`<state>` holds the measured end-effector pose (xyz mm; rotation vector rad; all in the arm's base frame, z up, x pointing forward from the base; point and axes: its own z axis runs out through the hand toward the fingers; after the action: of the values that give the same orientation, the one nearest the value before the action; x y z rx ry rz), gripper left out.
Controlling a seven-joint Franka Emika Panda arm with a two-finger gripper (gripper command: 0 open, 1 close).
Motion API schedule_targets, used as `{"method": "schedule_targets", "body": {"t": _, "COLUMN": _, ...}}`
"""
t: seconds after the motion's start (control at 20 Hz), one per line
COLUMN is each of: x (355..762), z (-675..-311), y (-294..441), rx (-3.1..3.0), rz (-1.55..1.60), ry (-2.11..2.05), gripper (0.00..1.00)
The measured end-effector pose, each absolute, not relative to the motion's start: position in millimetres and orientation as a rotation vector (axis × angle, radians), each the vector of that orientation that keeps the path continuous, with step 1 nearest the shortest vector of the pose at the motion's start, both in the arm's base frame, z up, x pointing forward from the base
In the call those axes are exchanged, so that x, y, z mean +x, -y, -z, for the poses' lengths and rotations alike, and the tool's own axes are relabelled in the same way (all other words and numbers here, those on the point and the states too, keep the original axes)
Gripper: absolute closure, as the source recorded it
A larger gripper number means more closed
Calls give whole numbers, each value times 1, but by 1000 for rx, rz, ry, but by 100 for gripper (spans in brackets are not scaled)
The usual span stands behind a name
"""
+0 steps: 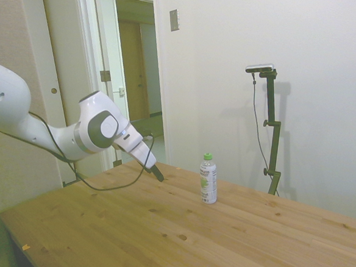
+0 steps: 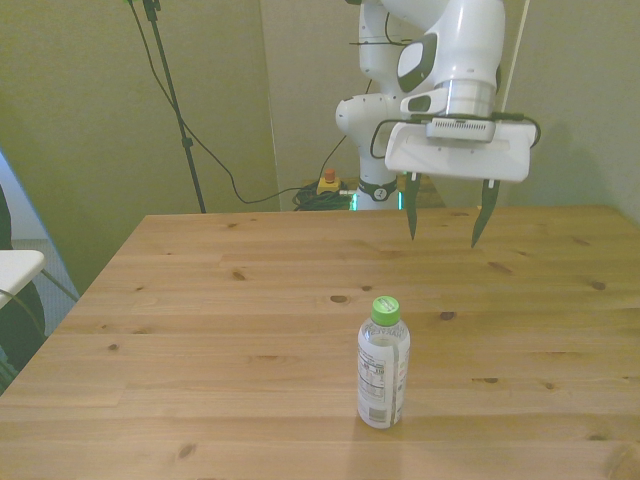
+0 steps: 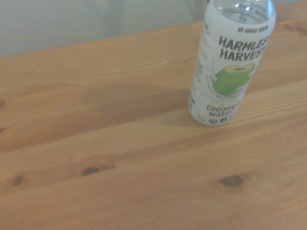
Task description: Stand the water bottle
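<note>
A: Starting from the side view's left, what's the gripper doing?

B: It hangs above the table, fingers spread wide with nothing between them; the front view shows the gap plainly.

A: And the water bottle?

B: It stands upright on its base, green cap on top, well apart from the gripper. In the front view it sits nearer the camera than the gripper. The wrist view shows its white label with a green coconut.
</note>
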<state>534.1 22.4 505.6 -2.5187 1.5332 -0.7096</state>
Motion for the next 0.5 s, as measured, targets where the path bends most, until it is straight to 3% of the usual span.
{"method": "schedule_targets", "body": {"t": 0.2, "x": 524, "z": -555, "y": 39, "rx": -2605, "rz": 566, "ry": -1476, "gripper": 0}}
{"method": "schedule_targets", "body": {"t": 0.5, "x": 517, "z": -556, "y": 55, "rx": -2712, "rz": 418, "ry": -1415, "gripper": 0}}
